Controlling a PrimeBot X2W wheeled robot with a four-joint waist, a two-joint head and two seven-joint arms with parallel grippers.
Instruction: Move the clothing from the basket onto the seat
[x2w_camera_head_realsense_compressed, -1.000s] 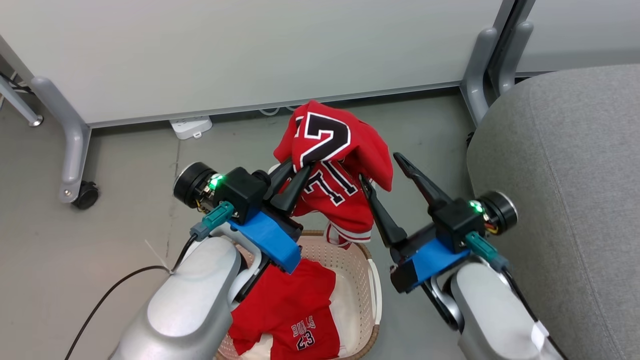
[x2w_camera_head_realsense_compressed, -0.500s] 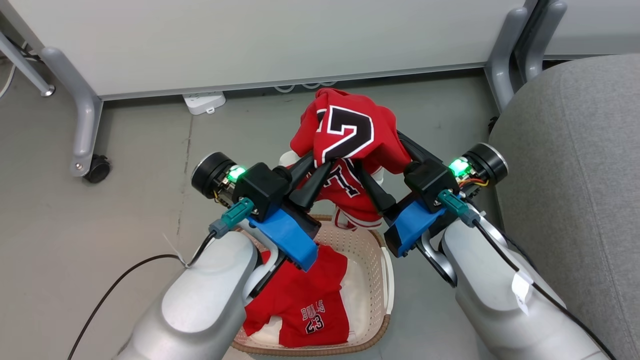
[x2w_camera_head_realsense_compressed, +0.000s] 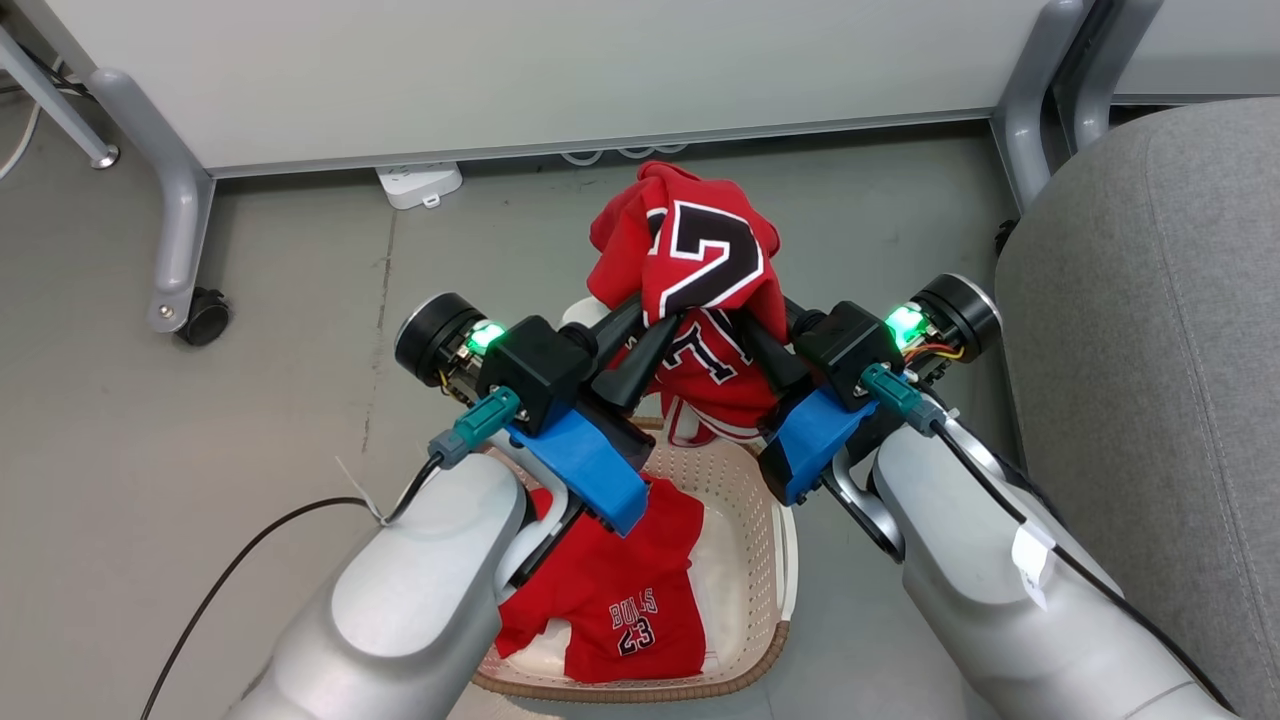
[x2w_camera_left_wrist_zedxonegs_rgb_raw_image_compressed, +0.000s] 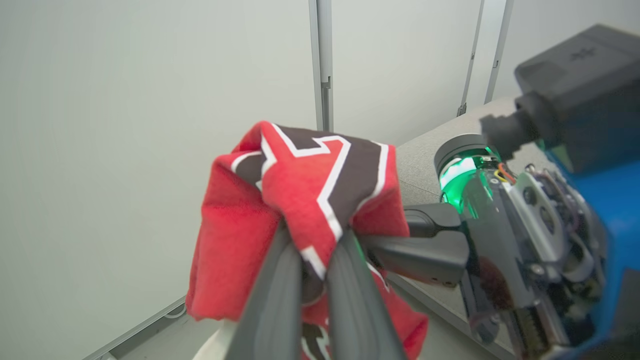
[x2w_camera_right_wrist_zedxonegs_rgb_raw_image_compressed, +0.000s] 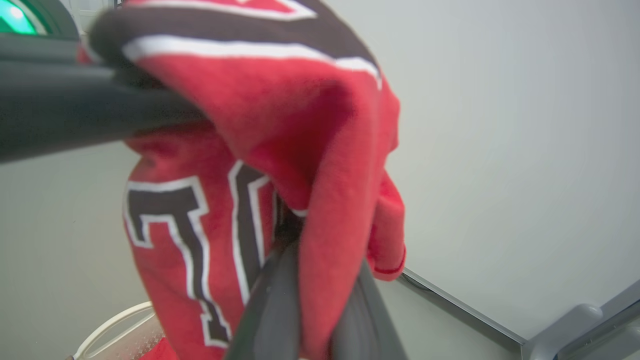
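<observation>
Red crumpled jersey (x2w_camera_head_realsense_compressed: 715, 250) above perforated cream plastic basket (x2w_camera_head_realsense_compressed: 738, 495)

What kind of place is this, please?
Probably an office or lab, not a home: white partition panels on grey legs with a caster, a bare grey floor, and a power strip lying by the panel.

Left fingers (x2w_camera_head_realsense_compressed: 632, 362) pinched together; right fingers (x2w_camera_head_realsense_compressed: 768, 358) apparently likewise, tips converging.
</observation>
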